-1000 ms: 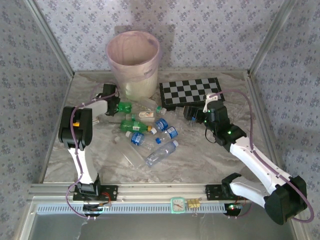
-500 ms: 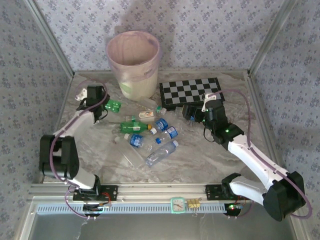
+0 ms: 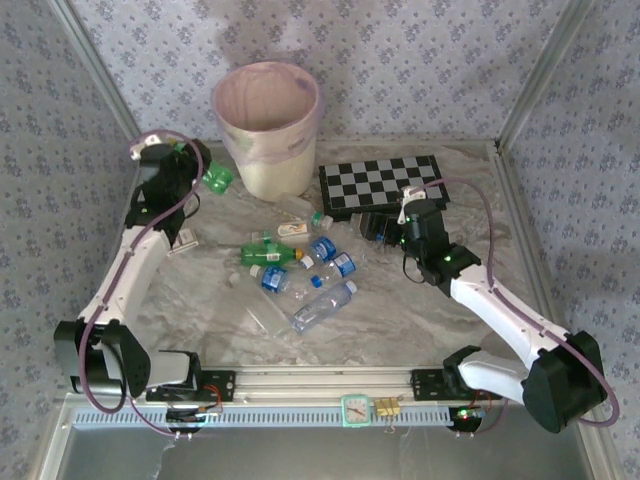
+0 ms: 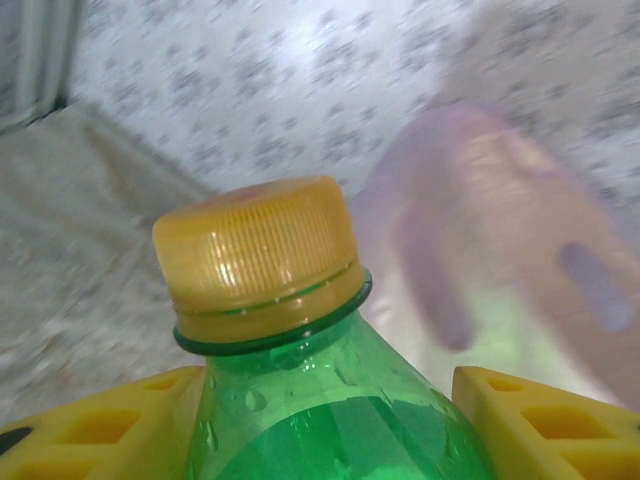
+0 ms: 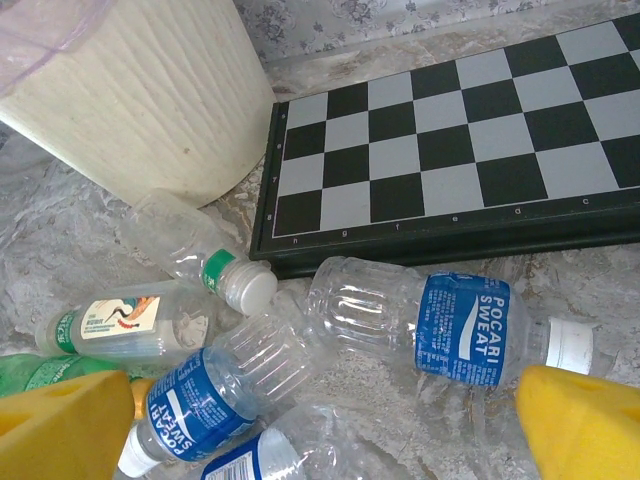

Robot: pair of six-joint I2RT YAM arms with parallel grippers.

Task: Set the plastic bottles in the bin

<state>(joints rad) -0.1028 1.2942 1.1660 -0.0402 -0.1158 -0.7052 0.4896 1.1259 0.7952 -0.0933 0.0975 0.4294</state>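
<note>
Left gripper (image 3: 207,177) is clamped on one green bottle (image 4: 330,420): smooth plastic with droplets inside and a ribbed yellow cap. Since a second ago it has risen from the pile to just left of the bin (image 3: 275,165), near rim height.

Bin: one, tapered, ribbed cream wall, pink film liner.

Right gripper (image 5: 320,425): jaws wide apart, empty, hanging at the right edge of the pile in front of the chessboard. Pile count: one second green bottle (image 3: 270,252) and at least six clear bottles (image 3: 322,305), ridged.
</note>
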